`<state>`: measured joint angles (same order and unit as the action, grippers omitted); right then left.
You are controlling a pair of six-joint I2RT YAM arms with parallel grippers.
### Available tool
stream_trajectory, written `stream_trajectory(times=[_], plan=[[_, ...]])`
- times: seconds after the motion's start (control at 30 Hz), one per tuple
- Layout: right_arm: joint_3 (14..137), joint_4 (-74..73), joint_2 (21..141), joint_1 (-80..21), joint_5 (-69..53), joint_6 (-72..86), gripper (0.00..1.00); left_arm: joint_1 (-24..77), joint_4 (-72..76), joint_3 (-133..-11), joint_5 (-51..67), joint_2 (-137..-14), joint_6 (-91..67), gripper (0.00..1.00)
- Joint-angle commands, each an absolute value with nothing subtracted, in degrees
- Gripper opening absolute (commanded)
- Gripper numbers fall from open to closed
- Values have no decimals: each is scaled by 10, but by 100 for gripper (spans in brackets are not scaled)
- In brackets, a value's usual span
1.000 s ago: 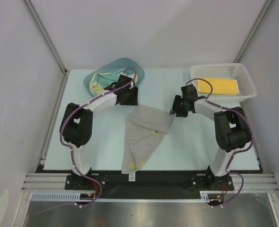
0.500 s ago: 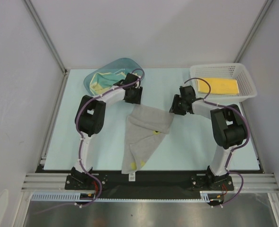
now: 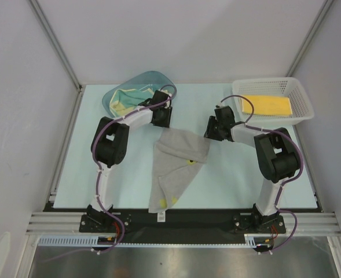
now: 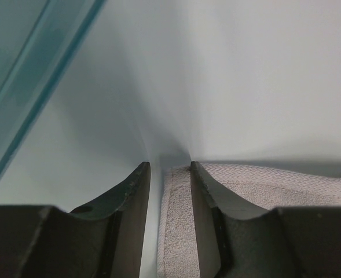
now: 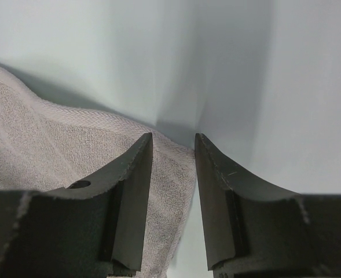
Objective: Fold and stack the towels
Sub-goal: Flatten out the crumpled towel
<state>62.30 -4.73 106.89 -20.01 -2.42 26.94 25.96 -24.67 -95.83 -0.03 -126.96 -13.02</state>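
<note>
Tabletop [image 3: 239, 174]: tub [image 3: 136, 77] holds towels [image 3: 124, 99], basket [image 3: 268, 84] a yellow towel [image 3: 267, 105]; left fingers [image 4: 132, 220] and right fingers [image 5: 129, 197] narrowly apart.

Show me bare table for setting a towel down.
Bare: far centre between tub and basket; left strip outside left arm; near right between grey towel and right arm. Crowded at towel's far edge, by left gripper and right gripper.

Plain white walls [image 3: 187, 40] all around, with thin metal posts [image 3: 55, 43] in the corners. A pale green table [image 3: 239, 179] below, in soft light.
</note>
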Motion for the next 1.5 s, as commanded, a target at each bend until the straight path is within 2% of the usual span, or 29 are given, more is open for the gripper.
stream_trajectory(times=[0.0,0.1,0.23,0.27,0.3,0.4,0.73,0.87,1.13,1.33,1.47], plan=[[599,-77,1088,-200,-11,260,41,266,-281,-935,5,-1264,-131,39],[592,-76,1083,-194,-9,258,34,265,-287,-931,10,-1263,-132,28],[584,-66,1079,-185,-22,250,21,265,-288,-927,32,-1257,-134,0],[583,-62,1076,-185,-28,248,18,266,-292,-929,39,-1256,-135,0],[581,-55,1072,-183,-35,245,10,266,-294,-931,55,-1252,-134,0],[581,-47,1056,-181,-66,231,0,266,-312,-941,73,-1233,-140,0],[590,-86,937,-176,-78,201,0,265,-353,-947,82,-1116,-161,0],[607,-81,883,-170,-72,178,0,266,-322,-962,75,-1070,-160,0],[756,-67,866,-158,-46,104,0,263,-244,-1024,54,-1028,-162,0],[818,-98,811,-156,-39,88,0,263,-238,-1005,54,-929,-150,0],[799,-139,719,-167,-45,82,0,272,-223,-926,83,-817,-137,0]])
